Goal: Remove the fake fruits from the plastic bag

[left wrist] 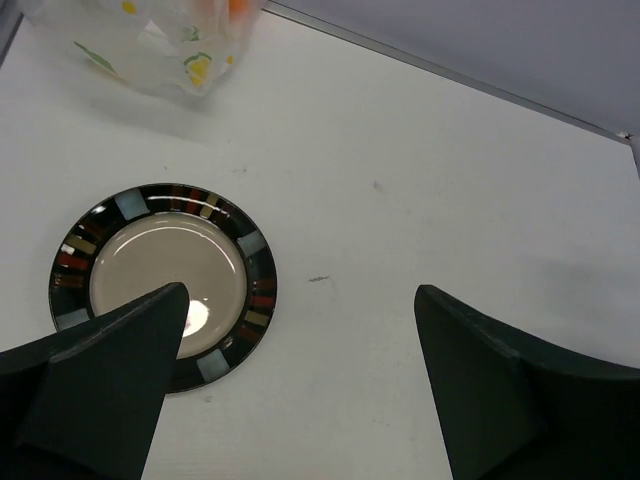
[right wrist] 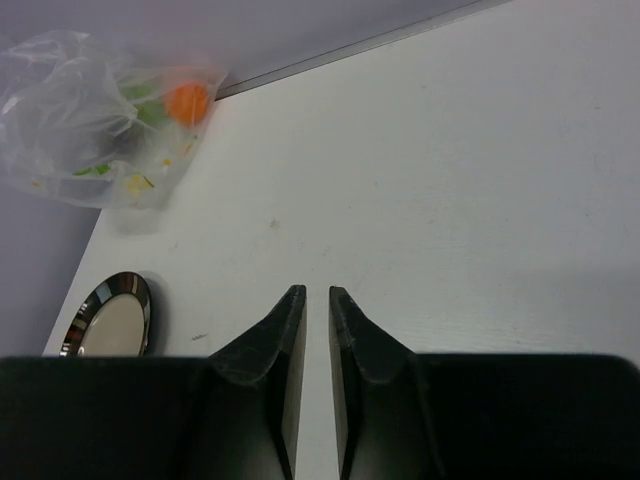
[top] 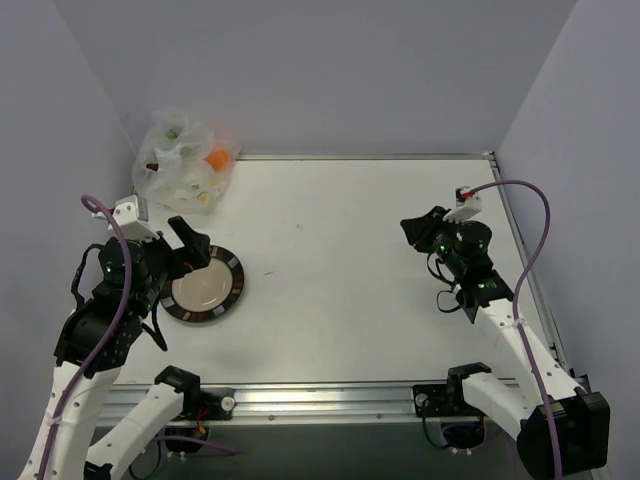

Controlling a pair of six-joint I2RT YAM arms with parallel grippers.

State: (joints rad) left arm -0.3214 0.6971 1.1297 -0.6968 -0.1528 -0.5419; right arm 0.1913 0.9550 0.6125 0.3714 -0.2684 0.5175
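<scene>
Fake fruits: inside the plastic bag, upper-left corner of the overhead view.
Left gripper: spread wide, empty, over the plate.
Right gripper: pinched shut, empty, right side.
Bearing: bag directly above left gripper; left arm nearer.

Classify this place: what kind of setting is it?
Probably a lab robot workcell: a white table boxed in by plain walls, the left arm and right arm bolted to a metal rail, and staged props, a plate and a plastic bag of fake fruits.
</scene>
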